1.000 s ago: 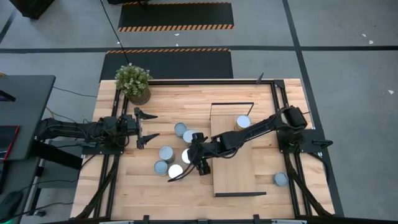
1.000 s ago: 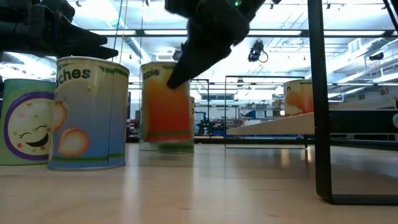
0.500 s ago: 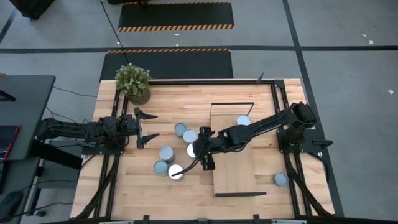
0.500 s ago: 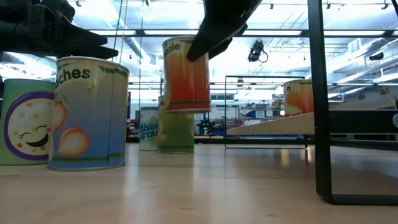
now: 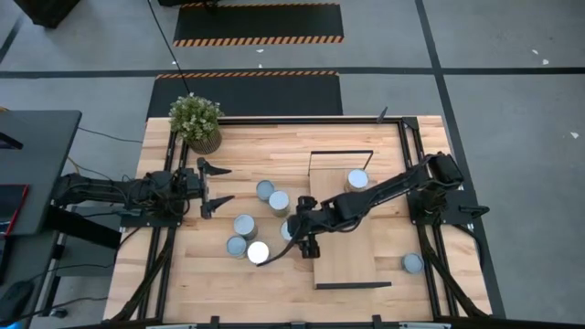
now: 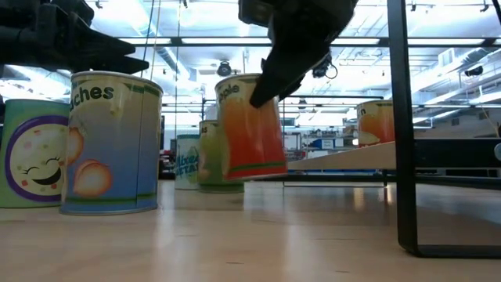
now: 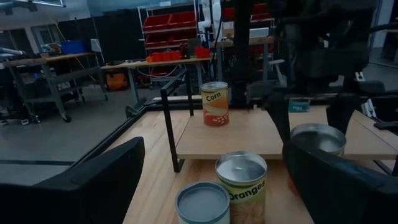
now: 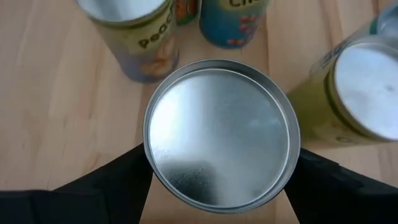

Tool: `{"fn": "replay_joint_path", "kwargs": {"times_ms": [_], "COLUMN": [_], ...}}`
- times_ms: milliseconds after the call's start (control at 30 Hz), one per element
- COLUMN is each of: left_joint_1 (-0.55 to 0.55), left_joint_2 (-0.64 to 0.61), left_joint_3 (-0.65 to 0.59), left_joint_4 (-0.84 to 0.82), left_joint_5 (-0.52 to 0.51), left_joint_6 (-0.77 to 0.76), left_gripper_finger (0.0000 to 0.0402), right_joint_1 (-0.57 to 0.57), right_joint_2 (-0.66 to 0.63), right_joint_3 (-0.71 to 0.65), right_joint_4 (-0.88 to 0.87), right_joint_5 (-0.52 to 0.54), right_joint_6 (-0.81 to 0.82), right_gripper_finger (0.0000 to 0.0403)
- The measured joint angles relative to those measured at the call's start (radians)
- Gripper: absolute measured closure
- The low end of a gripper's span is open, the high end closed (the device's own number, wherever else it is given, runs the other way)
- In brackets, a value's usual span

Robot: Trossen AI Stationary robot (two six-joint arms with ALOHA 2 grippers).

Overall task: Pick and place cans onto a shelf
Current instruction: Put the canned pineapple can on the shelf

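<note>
A: Workshop floor, hazard tape at the far end, wooden counter (image 5: 274, 274) with a plant (image 5: 196, 119).

B: Step?

A: Carry. Right gripper (image 5: 304, 234) has its fingers clamped on an orange can (image 6: 250, 125), lifted and tilted, just left of the shelf (image 5: 343, 251).

B: Next?

A: Probably move right over the shelf, level it, lower beside the corn can (image 7: 215, 103). Left gripper (image 5: 219, 186) waits, fingers spread, empty.

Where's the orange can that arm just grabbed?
In the low view the orange can hangs tilted above the table in the right gripper, beside the shelf.
</note>
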Motion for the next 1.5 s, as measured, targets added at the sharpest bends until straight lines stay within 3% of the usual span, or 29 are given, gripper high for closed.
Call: {"fn": "replay_joint_path", "kwargs": {"times_ms": [233, 600, 733, 1133, 1500], "left_joint_1": [0.000, 0.000, 0.000, 0.000, 0.000], "left_joint_2": [0.000, -0.001, -0.001, -0.001, -0.001], "left_joint_3": [0.000, 0.000, 0.000, 0.000, 0.000], "left_joint_4": [0.004, 0.008, 0.009, 0.010, 0.010], "left_joint_5": [0.000, 0.000, 0.000, 0.000, 0.000], "left_joint_6": [0.000, 0.001, 0.000, -0.006, -0.007], "left_gripper_finger": [0.0015, 0.0015, 0.0015, 0.0015, 0.0015], "right_joint_1": [0.008, 0.095, 0.153, 0.314, 0.327], "right_joint_2": [-0.017, -0.144, -0.214, -0.506, -0.567], "right_joint_3": [0.127, 0.157, 0.072, -0.331, -0.499], "right_joint_4": [-0.169, -0.468, -0.535, -0.532, -0.499], "right_joint_5": [0.012, 0.231, 0.329, 0.468, 0.487], "right_joint_6": [0.000, 0.173, 0.300, 0.767, 0.917], "right_gripper_finger": [0.0080, 0.0080, 0.0080, 0.0080, 0.0078]}}
